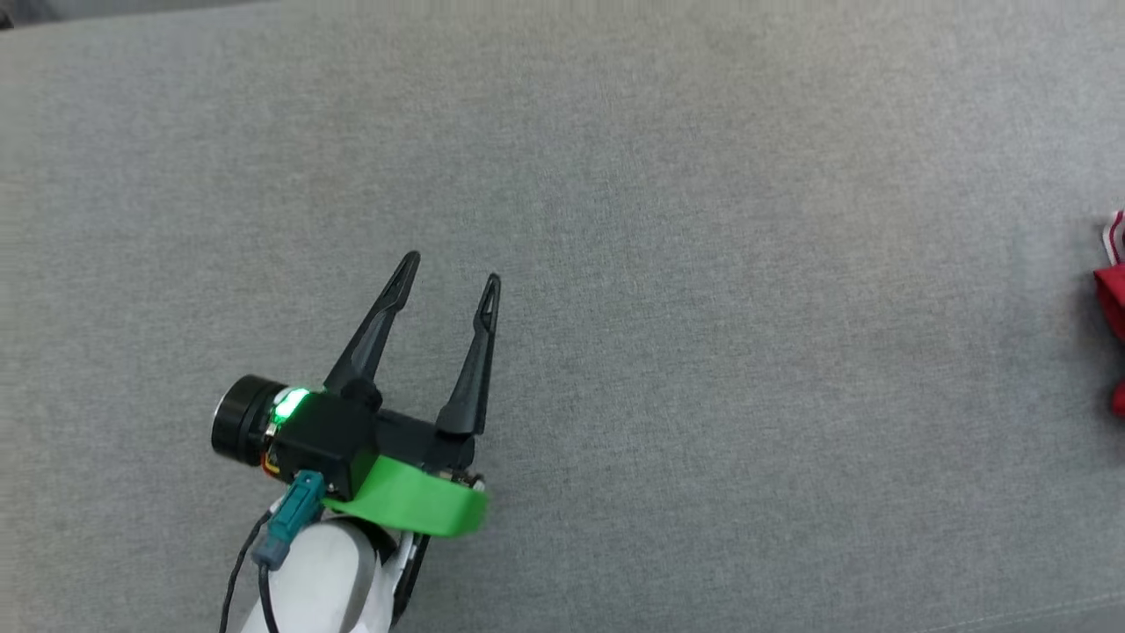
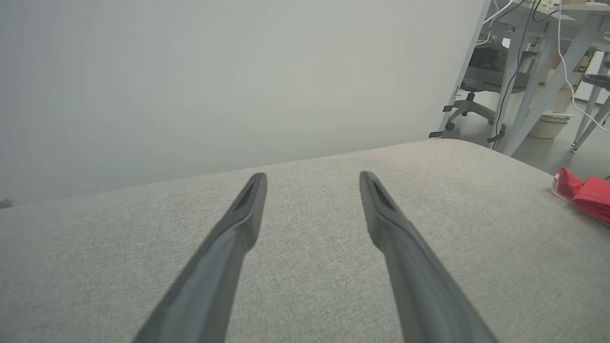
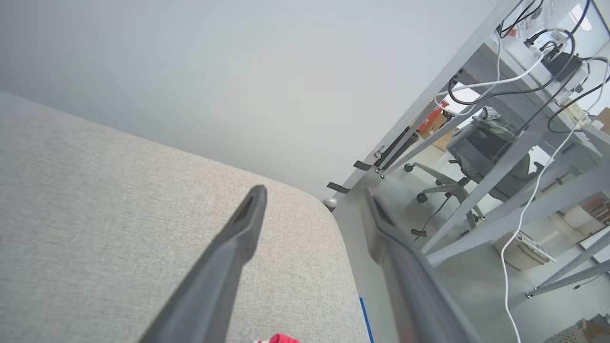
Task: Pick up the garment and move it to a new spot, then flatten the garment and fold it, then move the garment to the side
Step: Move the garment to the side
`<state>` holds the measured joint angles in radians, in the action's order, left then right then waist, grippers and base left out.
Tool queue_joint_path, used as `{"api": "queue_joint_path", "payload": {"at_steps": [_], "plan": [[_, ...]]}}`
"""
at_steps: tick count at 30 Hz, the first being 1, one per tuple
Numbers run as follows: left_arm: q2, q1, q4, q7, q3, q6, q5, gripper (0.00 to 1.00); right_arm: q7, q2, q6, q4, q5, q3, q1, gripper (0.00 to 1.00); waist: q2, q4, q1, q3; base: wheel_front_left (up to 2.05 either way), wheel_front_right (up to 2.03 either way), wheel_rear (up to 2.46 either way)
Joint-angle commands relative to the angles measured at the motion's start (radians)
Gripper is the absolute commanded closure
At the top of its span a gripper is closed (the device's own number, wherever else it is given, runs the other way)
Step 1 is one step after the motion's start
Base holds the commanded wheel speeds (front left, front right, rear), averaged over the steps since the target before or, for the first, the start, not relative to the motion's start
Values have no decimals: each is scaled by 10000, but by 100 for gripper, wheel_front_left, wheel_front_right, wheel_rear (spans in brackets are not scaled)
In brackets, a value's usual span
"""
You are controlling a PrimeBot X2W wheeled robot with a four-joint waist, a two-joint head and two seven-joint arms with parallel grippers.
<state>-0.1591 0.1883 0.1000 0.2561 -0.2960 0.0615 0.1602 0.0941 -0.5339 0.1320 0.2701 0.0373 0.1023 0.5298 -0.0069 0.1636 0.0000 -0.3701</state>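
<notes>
Seemingly opening the pick-up: holding black two-fingered left gripper (image 1: 452,268) spread wide, empty, well apart from red white-trimmed jersey garment (image 1: 1114,299) lying at grey woven fabric surface's (image 1: 615,220) right edge; next, probably lowering right gripper (image 3: 314,190), likewise gaping empty, onto it.

The left claw (image 1: 452,268) has its two dark fingers (image 1: 373,330) spread in a V with nothing between them, tips pointing up and away from the green collar (image 1: 413,501) at the wrist. The pale forearm (image 1: 321,571) enters just below that collar. A black cylindrical module (image 1: 239,426) with a lit green lamp sits up and left of the collar. The right claw (image 3: 314,190) has its fingers likewise parted, gripping nothing.
</notes>
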Motion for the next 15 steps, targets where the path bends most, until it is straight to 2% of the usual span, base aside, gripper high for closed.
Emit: {"api": "queue_joint_path", "payload": {"at_steps": [1,7,15], "plan": [[33,-241,-139,54,194,-103,78,0,-31,223,-13,-504,181,-145,-337,0,69,-594,0,1351,0,0,0],[190,-854,-871,55,1044,-434,347,0,-372,1437,-13,-2664,768,-494,-1687,0,69,-927,0,2168,0,0,0],[409,-1356,-1353,56,1503,-307,449,0,149,3234,-13,-3345,1349,-601,-3348,0,69,-1292,0,2671,0,0,0]]}}
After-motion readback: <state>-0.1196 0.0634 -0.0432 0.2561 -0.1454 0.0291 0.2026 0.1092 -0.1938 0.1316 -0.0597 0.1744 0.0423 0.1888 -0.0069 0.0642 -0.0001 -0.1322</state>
